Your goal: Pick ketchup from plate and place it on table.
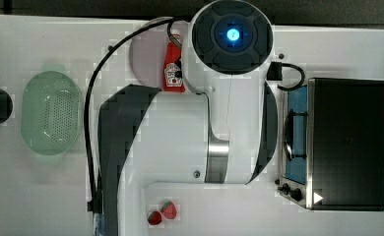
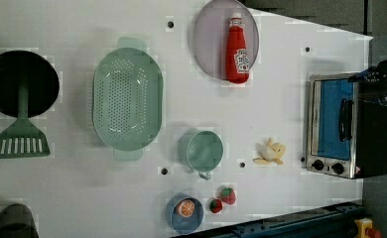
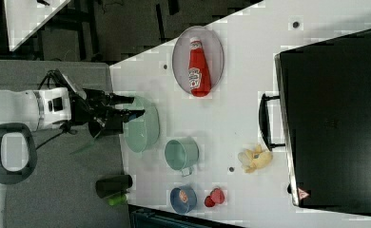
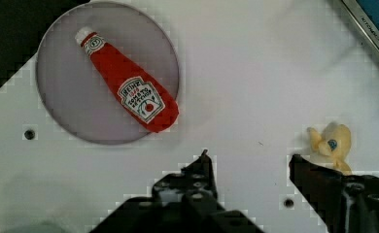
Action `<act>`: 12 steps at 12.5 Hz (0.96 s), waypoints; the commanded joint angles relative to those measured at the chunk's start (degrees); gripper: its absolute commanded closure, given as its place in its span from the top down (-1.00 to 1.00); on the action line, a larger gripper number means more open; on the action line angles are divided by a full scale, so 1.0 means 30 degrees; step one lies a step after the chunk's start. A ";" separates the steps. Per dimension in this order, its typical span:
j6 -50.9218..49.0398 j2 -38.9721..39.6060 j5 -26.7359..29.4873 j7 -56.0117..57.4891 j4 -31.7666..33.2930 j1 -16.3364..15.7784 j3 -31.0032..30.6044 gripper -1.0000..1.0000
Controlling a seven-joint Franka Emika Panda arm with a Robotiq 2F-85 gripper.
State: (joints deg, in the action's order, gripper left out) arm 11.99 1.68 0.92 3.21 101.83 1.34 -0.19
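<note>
Black gripper [image 4: 248, 162] jaws stand apart with nothing between them, hanging above bare white table [image 4: 255, 73]. In the wrist view, a small yellow toy lies just beside the finger at about three o'clock. Farther off, at about eleven o'clock from the fingertips, the ketchup [image 4: 127, 82] lies on its side on the plate [image 4: 61, 97], white cap toward the plate's far rim and its base overhanging the near rim. Beyond, at about one o'clock, the toaster oven [image 4: 372, 29] sits at the table's edge.
</note>
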 commanded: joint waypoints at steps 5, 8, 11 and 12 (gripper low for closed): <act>-0.2784 -0.1636 0.0184 -0.0190 0.0227 0.1831 -0.1444 1.00; -0.1229 0.0254 0.0183 0.0294 0.0191 0.1641 -0.1919 1.00; 0.0648 0.2373 0.0179 0.1973 0.0165 0.1472 -0.2446 1.00; 0.1252 0.3120 0.0177 0.3008 0.0147 0.1446 -0.2600 1.00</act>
State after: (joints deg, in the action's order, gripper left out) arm 15.39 10.44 1.03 6.23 101.22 6.35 -7.33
